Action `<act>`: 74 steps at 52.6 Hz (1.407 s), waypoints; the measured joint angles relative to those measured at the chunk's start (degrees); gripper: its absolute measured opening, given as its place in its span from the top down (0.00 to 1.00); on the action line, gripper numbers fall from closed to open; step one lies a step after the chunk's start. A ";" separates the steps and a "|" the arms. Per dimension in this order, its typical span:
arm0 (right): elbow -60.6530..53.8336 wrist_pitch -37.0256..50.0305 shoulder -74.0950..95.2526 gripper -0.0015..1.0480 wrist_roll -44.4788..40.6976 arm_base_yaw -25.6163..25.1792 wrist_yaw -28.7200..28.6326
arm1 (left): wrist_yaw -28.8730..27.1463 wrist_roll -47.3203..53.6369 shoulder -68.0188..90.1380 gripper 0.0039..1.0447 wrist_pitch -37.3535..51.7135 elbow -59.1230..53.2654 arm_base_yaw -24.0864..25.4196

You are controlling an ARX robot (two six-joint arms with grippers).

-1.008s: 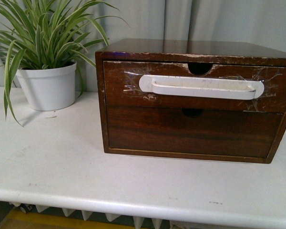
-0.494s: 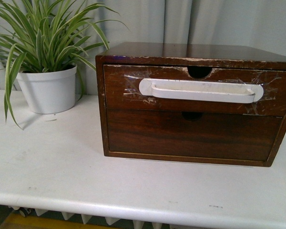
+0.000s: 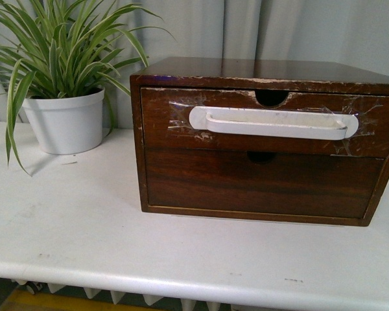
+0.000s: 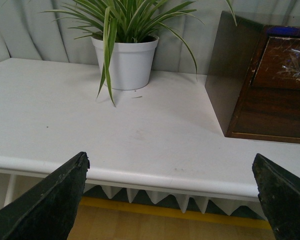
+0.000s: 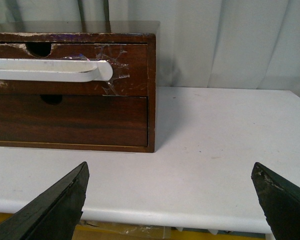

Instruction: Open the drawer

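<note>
We see the drawer [image 3: 376, 110] as the upper of two fronts in a dark wooden chest [image 3: 259, 67] that stands on the white surface [image 3: 117, 240], right of centre in the front view. It is pushed in, its edge chipped along the top. A half-round notch [image 3: 271, 97] sits just above the long white handle [image 3: 273, 122], which is taped across the front. Below it is the plain lower drawer [image 3: 259, 184], which has no handle. To the chest's left stands a spider plant [image 3: 58, 52] in a white pot [image 3: 65, 120], just beside the chest's side; its leaves arch toward the chest's top corner but stay off the handle. A pale curtain [image 3: 246, 26] hangs behind. Our left end effector [image 4: 170, 159] and right end effector [image 5: 170, 167] are both released, fingers spread wide and holding nothing, off the near edge of the surface. Only bare surface lies between them and the chest.
</note>
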 joint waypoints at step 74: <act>44.83 -16.00 56.87 0.09 -32.79 1.66 -21.00 | 11.04 38.69 73.31 0.06 -6.36 50.69 -21.79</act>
